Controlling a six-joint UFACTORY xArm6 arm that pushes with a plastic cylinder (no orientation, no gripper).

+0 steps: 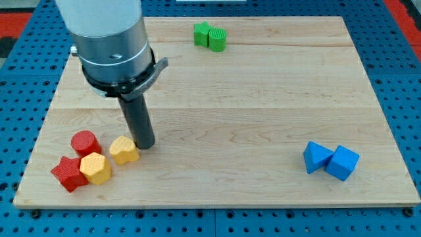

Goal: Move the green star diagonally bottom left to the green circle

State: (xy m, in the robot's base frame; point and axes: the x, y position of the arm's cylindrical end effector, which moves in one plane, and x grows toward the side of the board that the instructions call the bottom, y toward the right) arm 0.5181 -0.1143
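Note:
The green star (202, 33) and the green circle (218, 39) sit touching at the view's top centre, the star on the left. My tip (145, 145) rests on the board far from them, at the view's lower left. It stands just right of a yellow heart-shaped block (123, 150), touching or nearly touching it.
A red round block (85, 142), a yellow hexagon block (96, 168) and a red star (68, 173) cluster at the lower left. Two blue blocks (317, 157) (343, 162) sit touching at the lower right. The wooden board (263, 99) lies on a blue pegboard.

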